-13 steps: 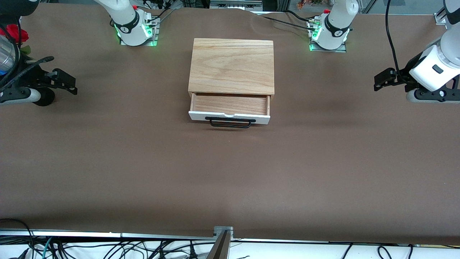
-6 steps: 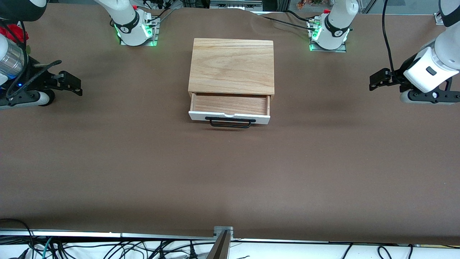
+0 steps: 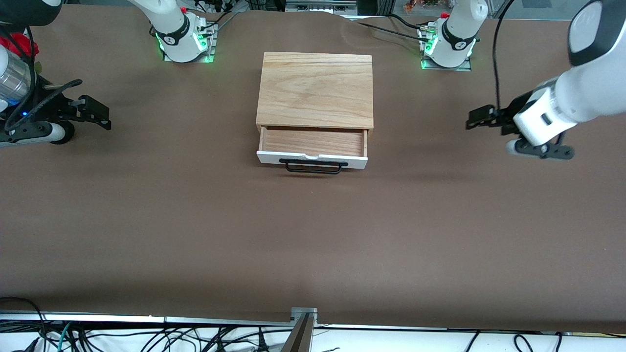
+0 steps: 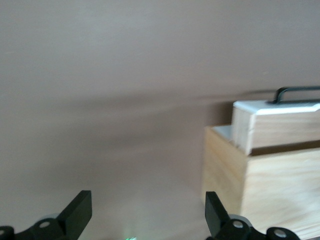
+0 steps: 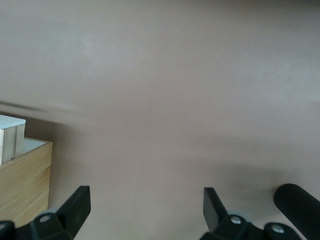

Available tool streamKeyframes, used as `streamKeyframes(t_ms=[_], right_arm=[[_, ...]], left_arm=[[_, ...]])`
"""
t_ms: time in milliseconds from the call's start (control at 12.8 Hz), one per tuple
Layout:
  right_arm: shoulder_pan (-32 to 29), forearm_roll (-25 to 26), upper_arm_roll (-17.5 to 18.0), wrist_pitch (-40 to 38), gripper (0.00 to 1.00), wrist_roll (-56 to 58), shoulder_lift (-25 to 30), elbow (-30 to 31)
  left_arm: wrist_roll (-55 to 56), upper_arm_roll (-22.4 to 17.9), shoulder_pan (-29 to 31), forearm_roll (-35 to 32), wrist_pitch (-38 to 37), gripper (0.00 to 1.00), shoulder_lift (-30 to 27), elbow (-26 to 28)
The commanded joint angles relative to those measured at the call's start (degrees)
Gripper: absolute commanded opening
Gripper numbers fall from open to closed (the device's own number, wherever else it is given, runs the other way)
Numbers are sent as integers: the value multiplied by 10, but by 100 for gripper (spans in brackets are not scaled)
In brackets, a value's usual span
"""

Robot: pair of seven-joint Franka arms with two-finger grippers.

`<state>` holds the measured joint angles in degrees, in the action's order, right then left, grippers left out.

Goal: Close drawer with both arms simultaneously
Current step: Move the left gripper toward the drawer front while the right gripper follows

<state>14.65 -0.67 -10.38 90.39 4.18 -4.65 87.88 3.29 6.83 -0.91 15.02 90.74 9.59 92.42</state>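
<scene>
The light oak box (image 3: pixel 315 90) sits mid-table between the two bases. Its drawer (image 3: pixel 313 142) is pulled partly out, showing the wooden inside, the white front panel (image 3: pixel 264 157) and the black wire handle (image 3: pixel 313 168). My left gripper (image 3: pixel 477 120) hovers open and empty over the table toward the left arm's end, well apart from the box. My right gripper (image 3: pixel 100 115) hovers open and empty toward the right arm's end. The left wrist view shows the open gripper (image 4: pixel 147 215), the box (image 4: pixel 280 185) and the panel (image 4: pixel 275 107). The right wrist view shows the open gripper (image 5: pixel 145 212) and the box corner (image 5: pixel 25 175).
Brown cloth (image 3: pixel 313 234) covers the table. Green-lit arm bases (image 3: pixel 186 44) (image 3: pixel 445 46) stand either side of the box's back. A red object (image 3: pixel 19 46) shows at the right arm's end. Cables (image 3: pixel 146 337) hang along the edge nearest the front camera.
My left gripper has moved in from the left arm's end toward the box and a little lower in the front view. My right gripper edged slightly toward the box, then held. The drawer has not moved.
</scene>
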Motion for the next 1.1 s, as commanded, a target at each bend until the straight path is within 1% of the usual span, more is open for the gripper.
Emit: streamKeyframes(t_ms=[0,157,470,626,704,861,1017], right_arm=[[2,-4,1,-7,100,-8,3,-4],[3,-4,1,-7,100,-9,3,-5],[9,-5,3,-11,100,-8,-1,1],[11,-14,18,-10,100,-11,-10,5],[11,-27,21,-5,100,-11,-21,5],[11,-98,23,7,100,-10,-54,1],[23,-149,31,44,100,-14,-100,-1]], left_arm=[[-9,-1,-30,78,80,100,67,-15],[-9,-1,-58,109,143,100,95,-15],[-9,-1,-112,156,241,100,142,-15],[-9,-1,-138,180,284,100,166,-15],[-8,-1,-148,185,299,100,177,-14],[-9,-1,-167,186,307,100,201,-14],[-10,-1,-172,186,306,100,215,-8]])
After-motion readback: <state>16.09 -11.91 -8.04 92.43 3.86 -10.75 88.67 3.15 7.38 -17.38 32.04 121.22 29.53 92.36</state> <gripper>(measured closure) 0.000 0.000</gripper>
